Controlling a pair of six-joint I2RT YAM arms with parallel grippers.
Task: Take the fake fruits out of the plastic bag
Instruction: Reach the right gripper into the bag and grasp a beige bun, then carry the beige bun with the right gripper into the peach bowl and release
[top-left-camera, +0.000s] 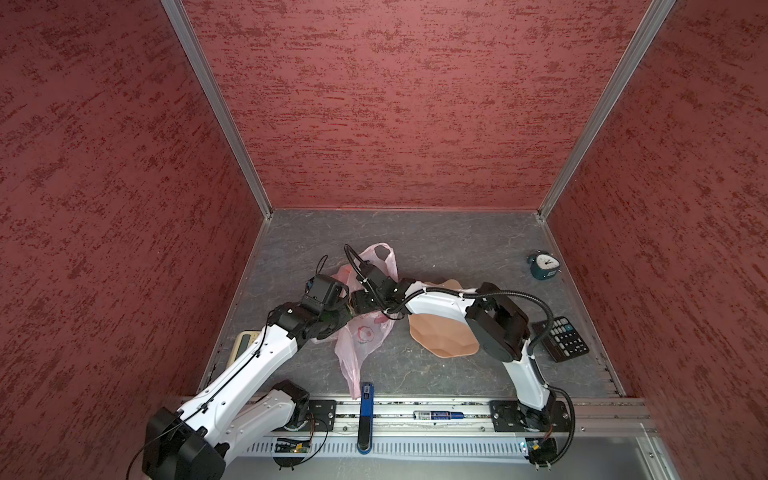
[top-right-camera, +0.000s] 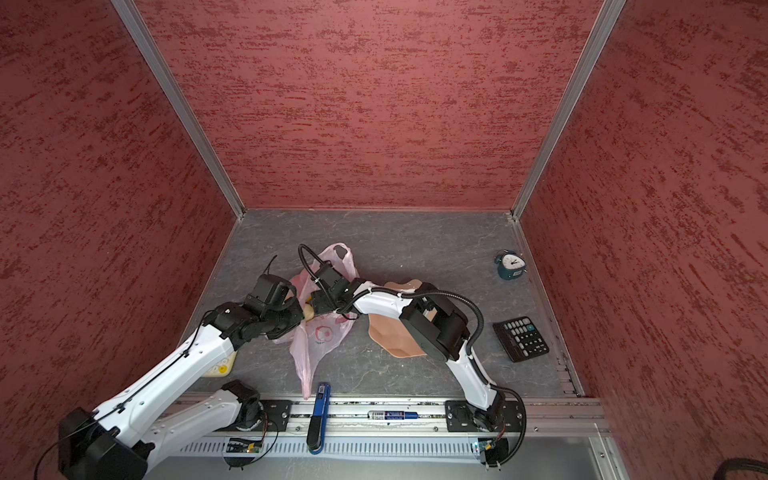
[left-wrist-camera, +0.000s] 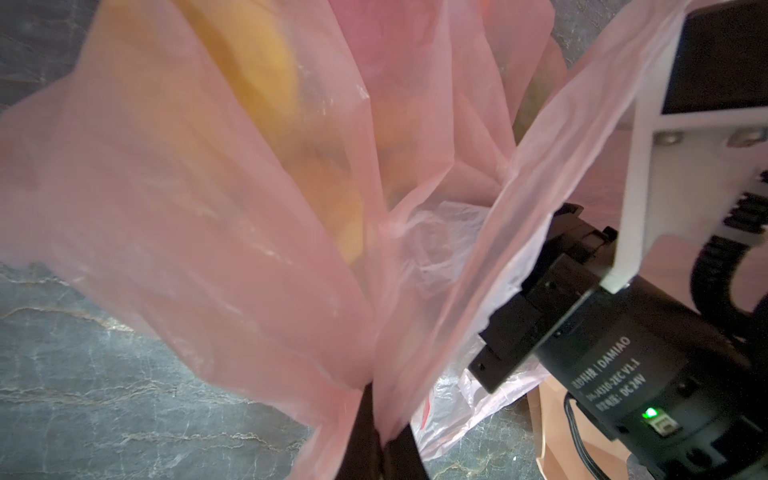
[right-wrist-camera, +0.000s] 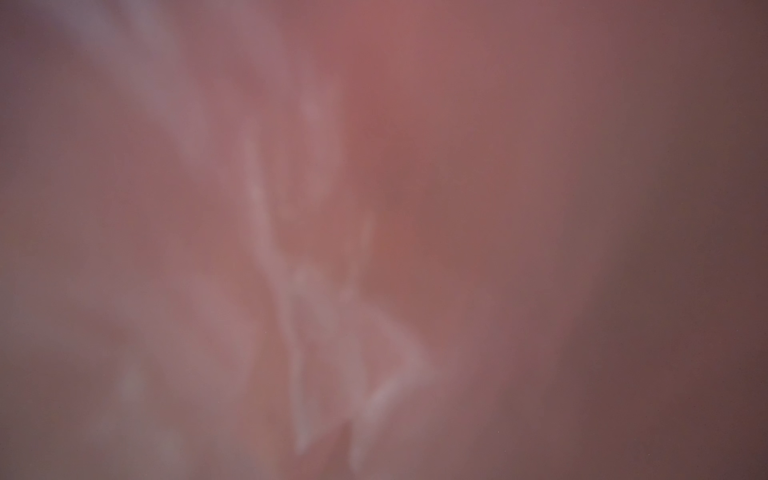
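The plastic bag (top-left-camera: 365, 338) (top-right-camera: 320, 338), pale pink with red prints, lies crumpled left of the table's middle. My left gripper (top-left-camera: 341, 314) (left-wrist-camera: 374, 401) is shut on a fold of its film and holds it up. My right gripper (top-left-camera: 359, 304) (top-right-camera: 318, 306) reaches into the bag's mouth, its fingers hidden by the film. Pink film (right-wrist-camera: 332, 249) fills the right wrist view. Yellow and orange fake fruits (left-wrist-camera: 257, 83) show blurred through the bag. A cream-beige fruit (top-right-camera: 308, 311) peeks out between the two grippers.
A peach scalloped dish (top-left-camera: 440, 338) sits under the right forearm. A teal alarm clock (top-left-camera: 544, 266) and a black calculator (top-left-camera: 561, 338) lie at the right. A blue tool (top-left-camera: 365, 401) rests on the front rail. A cream device (top-right-camera: 220, 368) lies under the left arm.
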